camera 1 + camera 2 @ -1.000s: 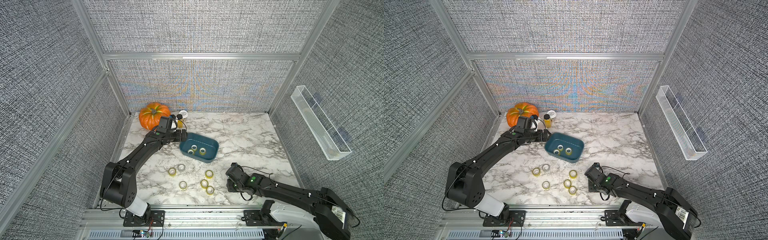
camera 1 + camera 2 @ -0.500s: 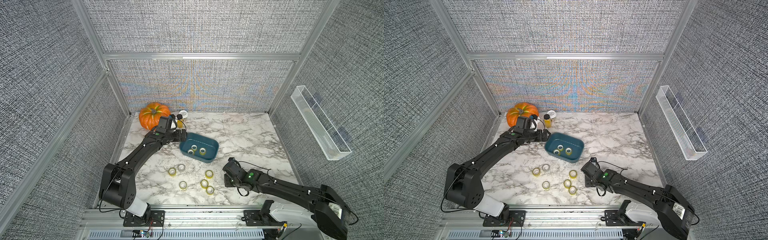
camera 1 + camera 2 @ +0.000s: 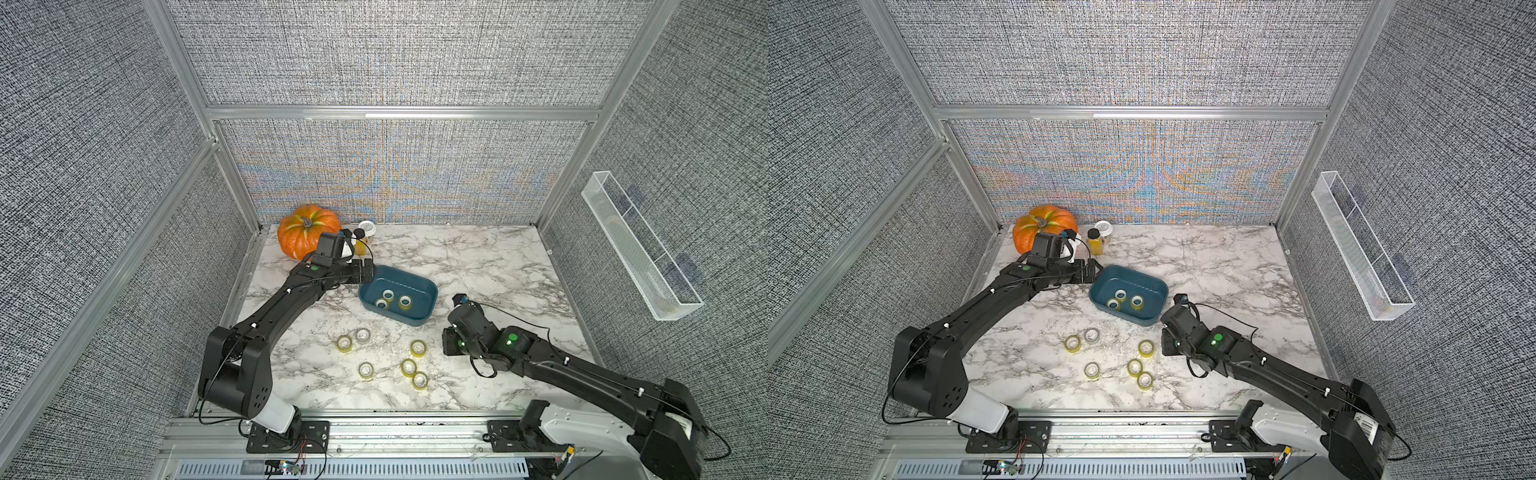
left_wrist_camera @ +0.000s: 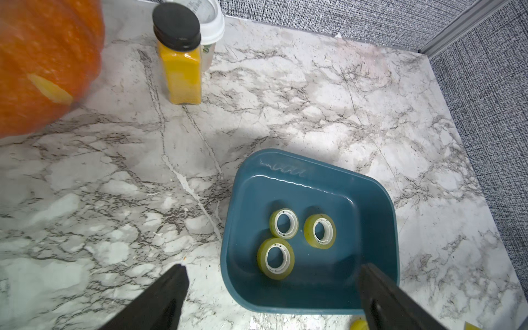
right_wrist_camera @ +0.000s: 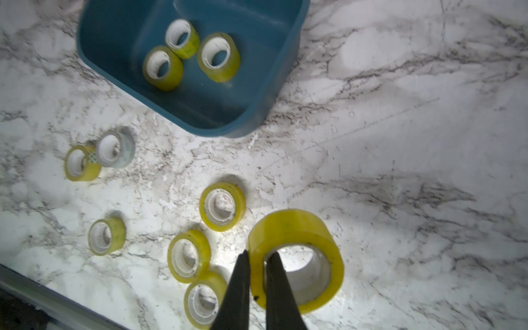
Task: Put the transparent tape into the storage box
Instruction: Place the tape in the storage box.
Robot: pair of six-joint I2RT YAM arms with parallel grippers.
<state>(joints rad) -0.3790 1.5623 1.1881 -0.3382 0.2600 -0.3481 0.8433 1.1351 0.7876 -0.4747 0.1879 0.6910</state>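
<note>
Right wrist view showed the right gripper (image 5: 258, 254) newly clamped on the wall of a transparent tape roll (image 5: 294, 228), one finger inside its core. It was nearer the storage box (image 5: 285, 74) than a second before, so the carry had likely begun. Six loose rolls (image 5: 223, 210) lay on the box's near side and three rolls (image 5: 218, 57) inside it; at its far corner the left gripper (image 4: 274, 266) hung with fingers spread apart.

I see on the marble table (image 3: 478, 257): orange pumpkin (image 3: 306, 230) in the 11 o'clock corner, upright yellow bottle (image 3: 1095, 243) with black cap just beside it at its 3 o'clock, white-lidded cup (image 3: 1104, 229) right behind the bottle. White mesh divided tray (image 3: 636, 253) on the 3 o'clock wall, well apart.
</note>
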